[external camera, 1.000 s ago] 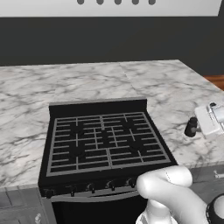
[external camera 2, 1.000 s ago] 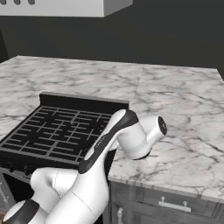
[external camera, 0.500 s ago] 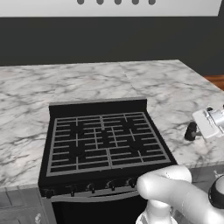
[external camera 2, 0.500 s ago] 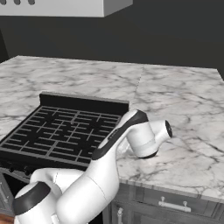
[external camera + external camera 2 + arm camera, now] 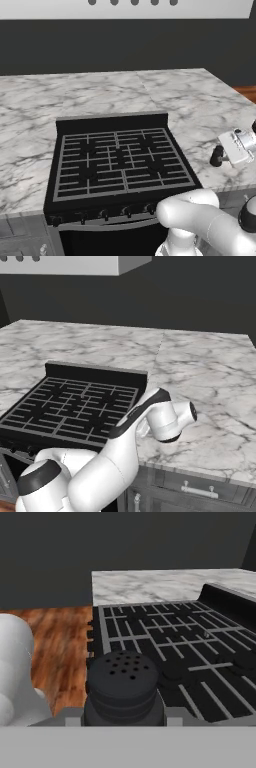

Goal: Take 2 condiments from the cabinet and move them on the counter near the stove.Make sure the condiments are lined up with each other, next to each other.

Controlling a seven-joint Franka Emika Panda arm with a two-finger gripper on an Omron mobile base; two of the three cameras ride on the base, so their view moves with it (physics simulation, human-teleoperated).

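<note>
Shaker [image 5: 123, 687]: black, perforated top, seated right at the end effector [image 5: 226, 154], apparently clamped.
Handling: likely light, rigid, smooth; hold mid-body.
Stove [image 5: 170, 647]: just beyond.
Tabletop [image 5: 160, 584]: farther off.

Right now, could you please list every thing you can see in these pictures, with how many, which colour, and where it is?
stove: one, black with grid grates and front knobs, set into the counter, in front of the robot.
counter: one, white marble with grey veins, around the stove on both sides and behind.
black shaker: one, all black with holes on top, close in front of the hand camera, over the counter right of the stove; it appears held.
range hood: one, pale grey, above the stove.
cupboard fronts: grey, with handles, under the counter.
floor: brown wood, beside the stove.
hand: one, white with dark tips, over the counter right of the stove.
</note>
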